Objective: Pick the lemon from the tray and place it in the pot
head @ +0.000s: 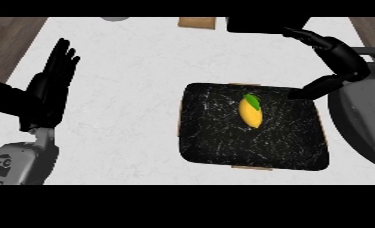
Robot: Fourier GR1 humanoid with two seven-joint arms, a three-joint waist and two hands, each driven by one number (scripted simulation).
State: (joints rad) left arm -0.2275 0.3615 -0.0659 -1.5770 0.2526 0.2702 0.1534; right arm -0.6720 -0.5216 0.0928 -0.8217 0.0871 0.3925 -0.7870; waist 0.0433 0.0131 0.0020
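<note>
Lying on tray (212, 142), lemon (251, 110) left of right hand (333, 66)

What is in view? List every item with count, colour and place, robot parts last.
yellow oval lemon with a green leaf: one, yellow and green, lying on the tray, right of centre.
black marbled square tray: one, black with white veins, on the counter, centre right.
dark grey round pot: one, grey, cut off by the right edge, beside the tray.
white speckled counter: one, white, filling most of the view.
brown flat object: one, brown, top edge; too cut off to identify.
left hand: one, black, open, fingers up, at the left edge.
right hand: one, black, above the tray's upper right corner.
</note>
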